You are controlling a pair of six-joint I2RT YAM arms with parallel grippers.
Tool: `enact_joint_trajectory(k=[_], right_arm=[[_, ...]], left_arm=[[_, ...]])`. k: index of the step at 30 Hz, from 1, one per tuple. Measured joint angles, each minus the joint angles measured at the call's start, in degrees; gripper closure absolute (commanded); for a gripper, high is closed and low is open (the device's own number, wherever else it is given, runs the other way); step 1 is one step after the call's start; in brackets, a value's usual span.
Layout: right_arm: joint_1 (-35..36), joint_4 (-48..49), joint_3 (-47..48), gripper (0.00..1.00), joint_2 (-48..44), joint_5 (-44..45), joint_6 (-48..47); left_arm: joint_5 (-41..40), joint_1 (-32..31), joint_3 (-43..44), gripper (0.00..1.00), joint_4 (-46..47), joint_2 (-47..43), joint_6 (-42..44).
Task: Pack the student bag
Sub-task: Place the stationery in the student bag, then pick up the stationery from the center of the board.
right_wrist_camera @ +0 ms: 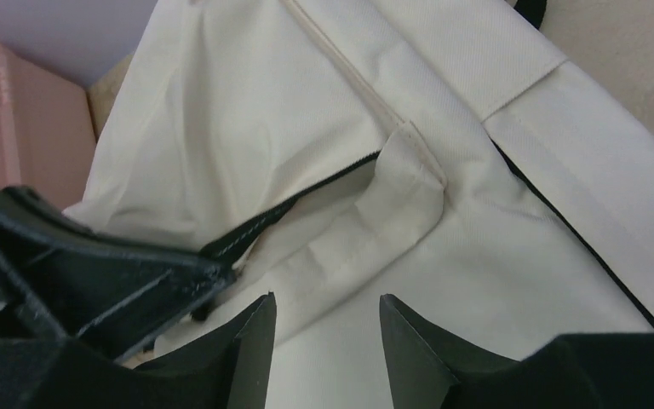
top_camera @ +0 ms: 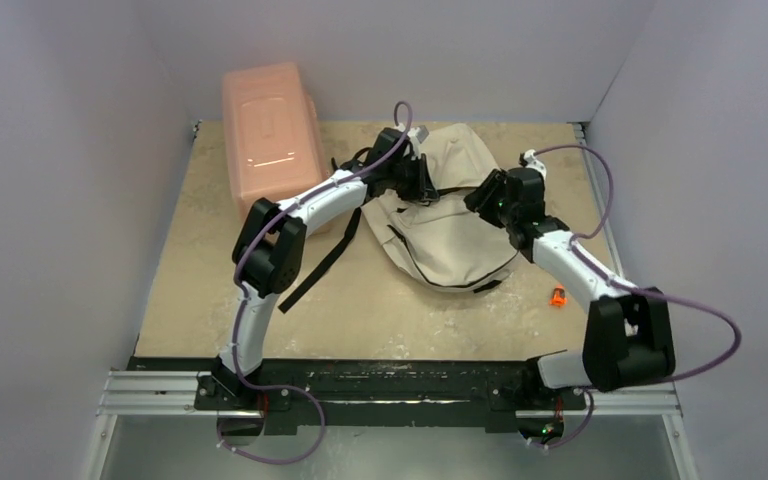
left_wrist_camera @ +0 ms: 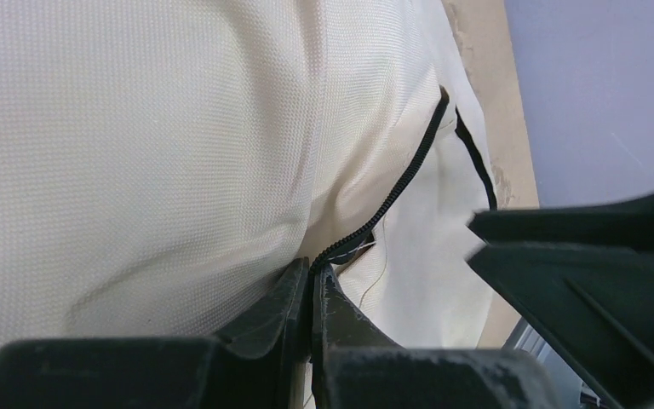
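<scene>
The cream-beige student bag (top_camera: pixel 450 230) lies in the middle of the table with black zipper lines and a long black strap (top_camera: pixel 322 262) trailing to the left. My left gripper (top_camera: pixel 422 183) is at the bag's upper left; in the left wrist view (left_wrist_camera: pixel 313 271) its jaws are shut on the bag's black zipper edge (left_wrist_camera: pixel 392 192). My right gripper (top_camera: pixel 480 198) is at the bag's upper right; in the right wrist view (right_wrist_camera: pixel 328 300) it is open and empty just above the cream fabric (right_wrist_camera: pixel 443 256), beside a fabric tab (right_wrist_camera: pixel 409 175).
A rigid pink plastic box (top_camera: pixel 272 132) stands at the back left, touching the left arm's side. A small orange object (top_camera: pixel 558 296) lies on the table right of the bag. Grey walls close in on three sides.
</scene>
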Motion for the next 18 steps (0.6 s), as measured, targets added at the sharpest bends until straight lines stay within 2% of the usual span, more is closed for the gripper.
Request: enact_joint_trajectory(k=[3,4,5,7,9,12,16,18], right_arm=[[0.0,-10.2,0.0,0.25,-8.1,-1.1,-3.3],[-0.1,-13.7,0.0,0.12,-11.1,-1.0,-4.3],[-0.4,-16.9,0.0,0.03,-14.0,-1.0,-4.9],[-2.9,-21.6,0.0,0.01,-19.4,-0.4,-6.0],[-9.1,-25.0,0.1,0.01,-22.6,-0.2,-6.8],[-26.0,-28.9,0.0,0.01,-22.6,-0.5,-6.7],[-48.5,-31.2,-4.7,0.01,-17.0,-5.1,-6.3],[-56.1,-33.4,-8.3,0.01,-15.0,-6.1,-6.3]], left_arm=[[0.1,0.2,0.0,1.00,0.0,0.0,-0.4],[0.2,0.3,0.0,1.00,0.0,0.0,-0.5],[0.3,0.3,0.0,1.00,0.0,0.0,-0.7],[0.5,0.3,0.0,1.00,0.0,0.0,-0.8],[0.8,0.4,0.0,1.00,0.0,0.0,-0.9],[1.2,0.4,0.3,1.00,-0.6,0.0,-1.1],[1.2,0.5,1.9,1.00,-2.7,0.3,-0.9],[1.2,0.5,2.3,1.00,-3.3,0.5,-0.8]])
